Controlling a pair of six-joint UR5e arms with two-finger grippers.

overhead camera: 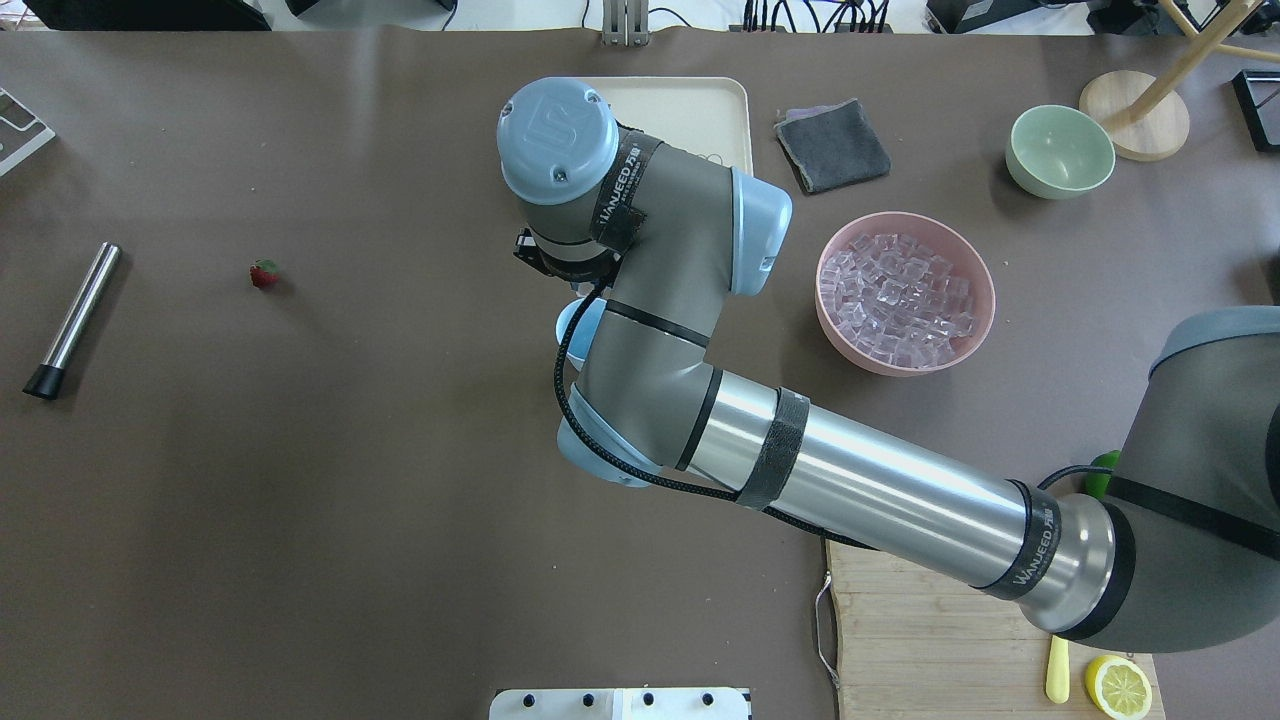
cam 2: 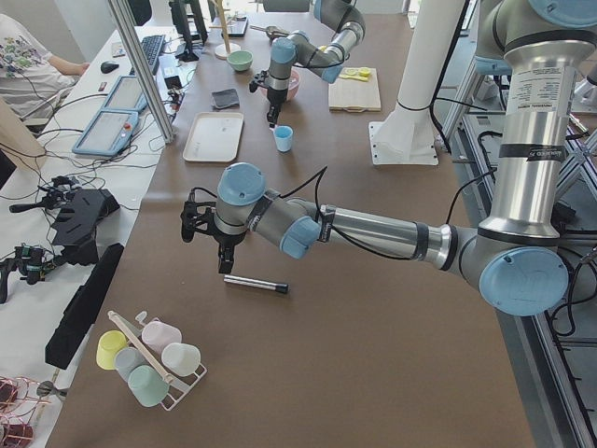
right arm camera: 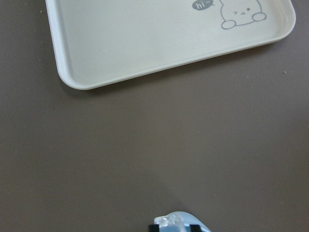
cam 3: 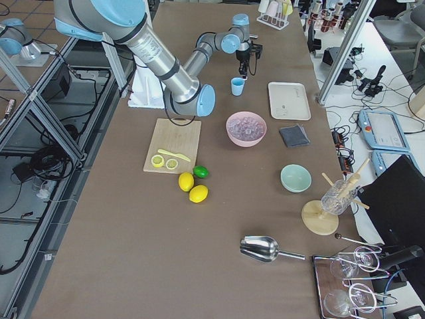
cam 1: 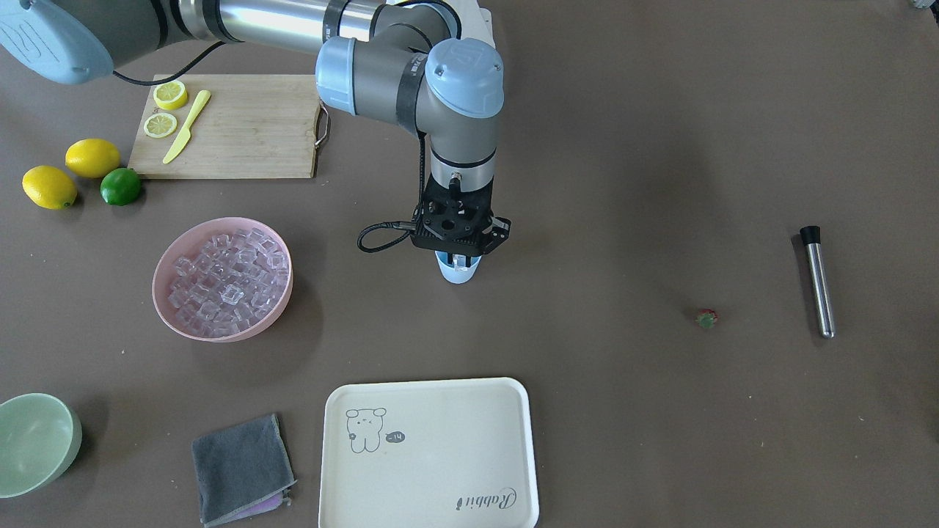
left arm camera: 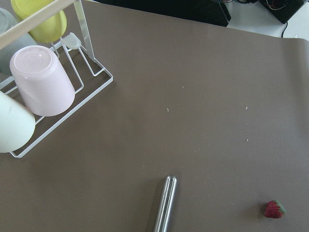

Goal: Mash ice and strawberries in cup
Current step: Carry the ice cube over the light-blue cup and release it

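Right jaws pinch ice (right arm camera: pixel 170 223) above cup (cam 1: pixel 456 274), between pink bowl (cam 1: pixel 220 335) and strawberry (cam 1: pixel 706 317); left jaws: open, empty

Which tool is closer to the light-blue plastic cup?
Right. The right tool, gripping a clear ice cube, hangs directly over the light-blue plastic cup; the left tool is far off, by the black-capped steel rod.
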